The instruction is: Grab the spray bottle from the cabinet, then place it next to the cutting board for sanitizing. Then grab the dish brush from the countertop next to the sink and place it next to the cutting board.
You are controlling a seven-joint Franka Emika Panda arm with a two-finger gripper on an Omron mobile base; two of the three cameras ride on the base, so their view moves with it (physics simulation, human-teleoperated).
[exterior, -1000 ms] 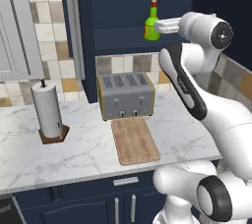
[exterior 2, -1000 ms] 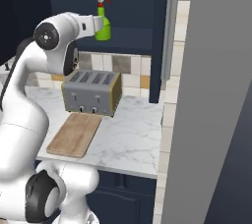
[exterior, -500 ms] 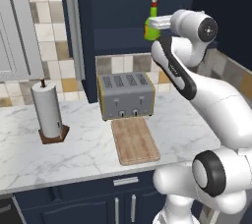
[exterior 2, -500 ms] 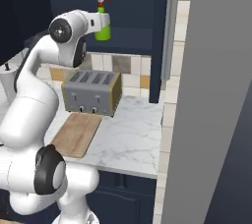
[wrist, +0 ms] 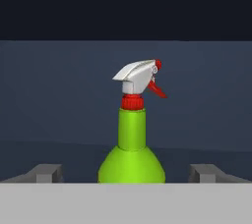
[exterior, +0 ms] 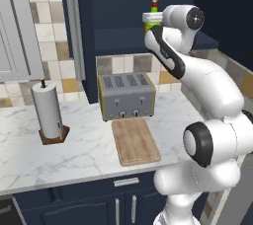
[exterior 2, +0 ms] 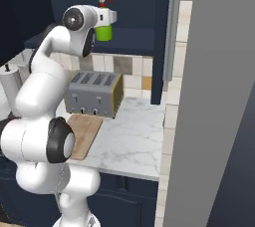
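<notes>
Up on the navy shelf of the cabinet [exterior: 128, 39], the spray bottle [wrist: 132, 142] stands upright between my fingertips [wrist: 45, 173]. My jaws stand wide apart, one on either side of it, not clamped.

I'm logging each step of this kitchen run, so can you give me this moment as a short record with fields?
spray bottle: upright on the navy shelf inside the cabinet, not yet gripped
gripper: jaws open, one fingertip either side of the bottle's body
cutting board: flat on the countertop, in front of the toaster
paper towel roll: standing left of the toaster
stage: reaching for the bottle
</notes>
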